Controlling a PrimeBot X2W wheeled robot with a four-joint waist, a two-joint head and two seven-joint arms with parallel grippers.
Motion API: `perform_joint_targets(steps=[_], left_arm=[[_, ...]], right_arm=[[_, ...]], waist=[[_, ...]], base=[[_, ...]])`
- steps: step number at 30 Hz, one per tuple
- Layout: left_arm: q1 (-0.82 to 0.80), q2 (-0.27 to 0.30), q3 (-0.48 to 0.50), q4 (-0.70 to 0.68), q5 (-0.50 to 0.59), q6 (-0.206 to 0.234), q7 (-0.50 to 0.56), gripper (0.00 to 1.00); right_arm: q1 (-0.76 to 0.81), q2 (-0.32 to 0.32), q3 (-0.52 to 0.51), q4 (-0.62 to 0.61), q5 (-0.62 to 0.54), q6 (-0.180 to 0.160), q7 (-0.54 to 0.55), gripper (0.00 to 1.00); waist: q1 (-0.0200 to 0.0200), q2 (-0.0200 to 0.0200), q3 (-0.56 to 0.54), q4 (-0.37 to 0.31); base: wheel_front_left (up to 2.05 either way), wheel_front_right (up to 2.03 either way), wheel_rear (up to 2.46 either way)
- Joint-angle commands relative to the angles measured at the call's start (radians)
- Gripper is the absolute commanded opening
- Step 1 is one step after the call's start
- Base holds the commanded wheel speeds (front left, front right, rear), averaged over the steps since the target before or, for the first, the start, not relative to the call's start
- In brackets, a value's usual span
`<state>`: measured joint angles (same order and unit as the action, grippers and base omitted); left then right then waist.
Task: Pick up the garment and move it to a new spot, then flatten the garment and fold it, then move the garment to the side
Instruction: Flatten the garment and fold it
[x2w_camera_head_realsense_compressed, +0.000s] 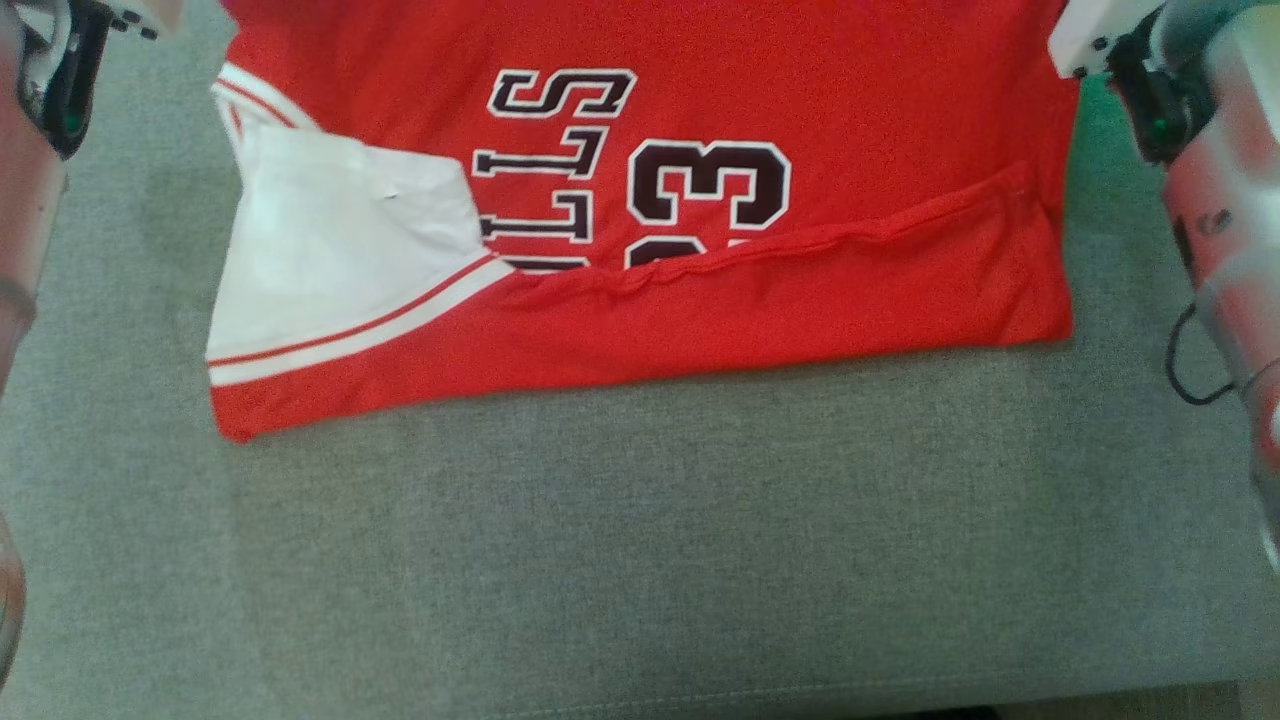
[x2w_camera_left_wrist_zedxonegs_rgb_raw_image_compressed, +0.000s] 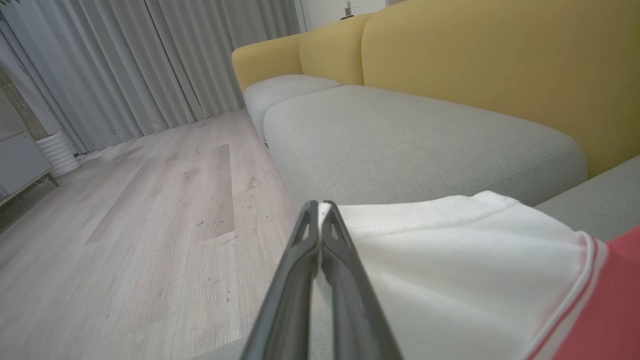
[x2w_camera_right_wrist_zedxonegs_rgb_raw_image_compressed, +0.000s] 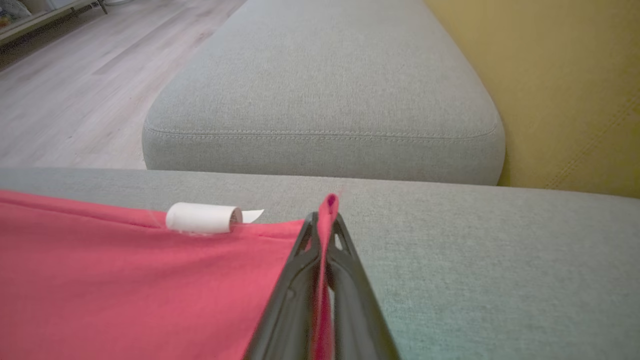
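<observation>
1. The left gripper (x2w_camera_left_wrist_zedxonegs_rgb_raw_image_compressed: 320, 206) pinches the white edge of the jersey (x2w_camera_left_wrist_zedxonegs_rgb_raw_image_compressed: 450, 260). Its fingers are pressed together, with a sliver of white cloth between the tips.
2. Right of those jaws, the white panel spreads out to a red-and-white striped trim, then to red cloth.
3. Past the left tips lies a grey cushion (x2w_camera_left_wrist_zedxonegs_rgb_raw_image_compressed: 400, 135), with a yellow backrest (x2w_camera_left_wrist_zedxonegs_rgb_raw_image_compressed: 490, 65) rising to its right. Left of the jaws, a wooden floor (x2w_camera_left_wrist_zedxonegs_rgb_raw_image_compressed: 150, 200) runs back to grey curtains (x2w_camera_left_wrist_zedxonegs_rgb_raw_image_compressed: 125, 65).
4. The right gripper (x2w_camera_right_wrist_zedxonegs_rgb_raw_image_compressed: 325, 219) is closed on a red fold of the jersey (x2w_camera_right_wrist_zedxonegs_rgb_raw_image_compressed: 125, 285), and the fold pokes up just past the tips.
5. Left of these jaws, red cloth spreads across the grey seat (x2w_camera_right_wrist_zedxonegs_rgb_raw_image_compressed: 500, 260). A rolled white label (x2w_camera_right_wrist_zedxonegs_rgb_raw_image_compressed: 202, 218) sits at the cloth's far edge, left of the tips.
6. From the head camera, the jersey (x2w_camera_head_realsense_compressed: 850, 120) lies on the seat (x2w_camera_head_realsense_compressed: 640, 540) between the left arm (x2w_camera_head_realsense_compressed: 40, 100) and the right arm (x2w_camera_head_realsense_compressed: 1210, 200).
7. Its near strip is folded up over the bottom of the black lettering and number. The white panel lies on the left arm's side.
</observation>
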<state>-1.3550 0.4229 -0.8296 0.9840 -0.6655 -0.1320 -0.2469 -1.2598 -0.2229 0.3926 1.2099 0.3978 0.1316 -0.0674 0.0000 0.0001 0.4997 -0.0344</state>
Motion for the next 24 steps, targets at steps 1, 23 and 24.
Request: perform_joint_targets(steps=[1, 23, 24], left_arm=[[-0.066, 0.039, 0.038, -0.014, 0.009, 0.006, -0.009, 0.0], [0.306, 0.123, 0.023, -0.284, 0.004, 0.002, 0.003, 0.0], [0.329, 0.139, -0.003, -0.307, -0.013, 0.002, 0.015, 0.0]], right_arm=[[-0.018, -0.008, 0.009, -0.025, 0.008, -0.001, -0.011, 0.0], [0.227, -0.059, 0.181, -0.131, 0.231, -0.001, -0.001, 0.0], [0.247, -0.067, 0.191, -0.138, 0.245, -0.001, 0.008, 0.0]], waist=[[0.0, -0.0001, -0.005, 0.003], [0.0, -0.0001, -0.249, 0.044], [0.0, -0.0001, -0.263, 0.048]], base=[[0.0, 0.0, 0.0], [0.0, 0.0, 0.0], [0.0, 0.0, 0.0]])
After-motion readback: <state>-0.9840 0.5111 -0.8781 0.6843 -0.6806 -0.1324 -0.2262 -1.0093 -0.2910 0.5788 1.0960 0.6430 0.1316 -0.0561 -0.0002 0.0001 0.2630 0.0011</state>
